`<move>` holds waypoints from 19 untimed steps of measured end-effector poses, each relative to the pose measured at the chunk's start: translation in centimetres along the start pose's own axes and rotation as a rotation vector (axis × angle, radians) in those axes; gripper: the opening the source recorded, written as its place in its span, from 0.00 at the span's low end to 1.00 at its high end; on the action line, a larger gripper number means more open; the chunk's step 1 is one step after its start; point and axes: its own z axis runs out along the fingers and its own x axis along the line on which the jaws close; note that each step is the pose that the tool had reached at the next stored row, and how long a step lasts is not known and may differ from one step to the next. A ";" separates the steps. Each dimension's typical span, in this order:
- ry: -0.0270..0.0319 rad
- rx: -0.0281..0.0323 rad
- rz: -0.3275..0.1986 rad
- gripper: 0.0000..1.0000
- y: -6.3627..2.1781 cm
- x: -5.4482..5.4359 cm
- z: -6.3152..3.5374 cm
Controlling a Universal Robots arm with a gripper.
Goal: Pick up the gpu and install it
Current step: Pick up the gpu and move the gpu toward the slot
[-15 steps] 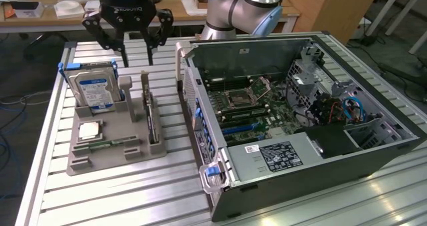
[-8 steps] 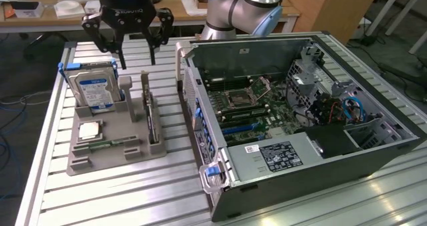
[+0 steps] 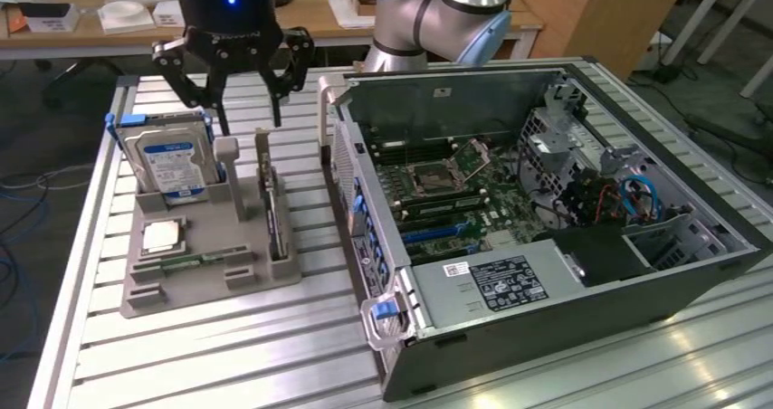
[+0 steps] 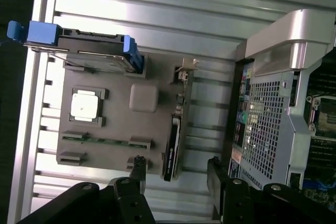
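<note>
Two dark fingers [image 3: 221,110] are spread most of the way, with nothing between them. The jaws are released, gripping nothing and touching nothing. They hang tips-down over the far end of the grey holder [image 3: 205,287], clear of everything on it.

Gpu [image 3: 273,212]: a thin dark card standing on its long edge in a slot. The slot runs along the holder's side nearest the computer case [image 3: 653,287]. It is still seated in the slot, not lifted and not in the case. In the wrist view the card's near end lines up with the gap between the fingertips, roughly centred and apart from both.

Other items on the holder:
- The hard drive [image 3: 172,160] stands upright in a blue bracket on the exterior view's left. It has a blue-and-white label.
- A square silver chip [image 4: 85,106] lies flat in a recess.
- A green memory stick [image 4: 100,141] sits in a narrow slot near the chip.

The case lies on its side with the panel off and the board exposed. It sits just beside the holder on the exterior view's right.

The slatted metal tabletop [image 3: 242,359] carries both the holder and the case.
</note>
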 end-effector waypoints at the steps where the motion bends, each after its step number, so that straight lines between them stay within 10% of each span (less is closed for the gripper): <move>1: -0.0002 0.0000 0.000 0.59 -0.01 0.0 0.18; 19: -0.0099 0.0046 0.088 0.59 -0.26 0.1 3.32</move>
